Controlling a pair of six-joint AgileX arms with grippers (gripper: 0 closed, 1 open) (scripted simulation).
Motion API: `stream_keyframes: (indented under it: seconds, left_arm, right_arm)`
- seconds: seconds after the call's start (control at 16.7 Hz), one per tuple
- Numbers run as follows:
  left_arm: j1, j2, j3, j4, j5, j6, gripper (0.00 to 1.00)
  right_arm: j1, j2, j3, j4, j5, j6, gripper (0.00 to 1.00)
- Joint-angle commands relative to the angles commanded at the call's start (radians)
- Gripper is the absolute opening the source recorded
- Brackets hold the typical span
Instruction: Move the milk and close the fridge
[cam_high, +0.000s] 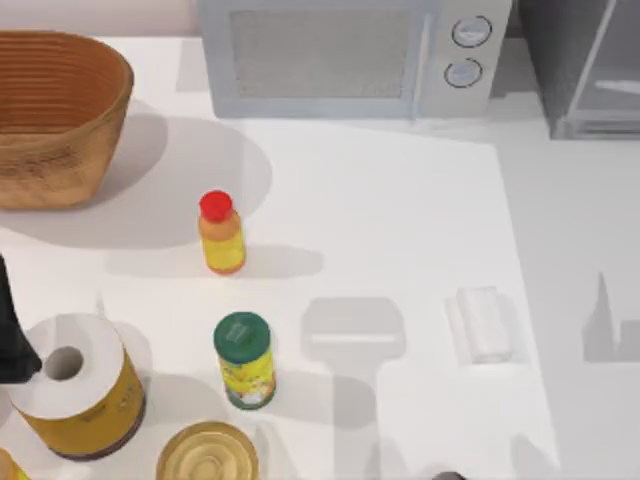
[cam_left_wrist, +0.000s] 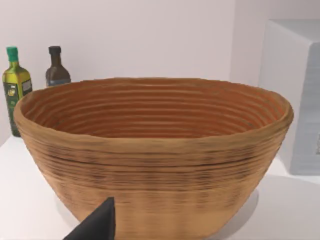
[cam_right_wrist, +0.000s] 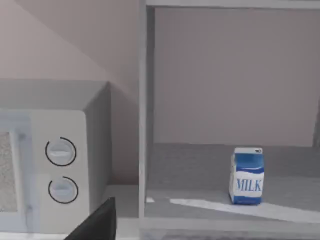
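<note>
The milk (cam_right_wrist: 247, 176), a small blue-and-white carton, stands upright inside the fridge (cam_right_wrist: 143, 100) on its grey floor. The fridge (cam_high: 585, 70) is at the table's back right, with its door panel swung open. A dark part of my right gripper (cam_right_wrist: 97, 222) shows in the right wrist view, well short of the fridge opening and apart from the carton. My right arm (cam_high: 450, 475) is at the front edge of the table. My left arm (cam_high: 12, 335) is parked at the left edge, and its gripper (cam_left_wrist: 97, 222) faces a woven basket (cam_left_wrist: 150, 150).
The microwave (cam_high: 350, 55) stands left of the fridge, and the basket (cam_high: 55, 110) is at the back left. A red-capped orange bottle (cam_high: 221, 233), a green-lidded yellow jar (cam_high: 245, 360), a paper roll (cam_high: 70, 385), a can (cam_high: 207, 455) and a pale white block (cam_high: 485, 325) stand on the table.
</note>
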Motion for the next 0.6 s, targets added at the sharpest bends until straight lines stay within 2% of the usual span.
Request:
stream_keyframes:
  seconds: [0.18, 0.6]
  left_arm:
    - [0.000, 0.000, 0.000, 0.000, 0.000, 0.000, 1.00]
    - [0.000, 0.000, 0.000, 0.000, 0.000, 0.000, 1.00]
  right_arm:
    - [0.008, -0.072, -0.090, -0.071, 0.023, 0.011, 1.00]
    - [0.007, -0.074, -0.097, -0.080, 0.025, 0.012, 1.00]
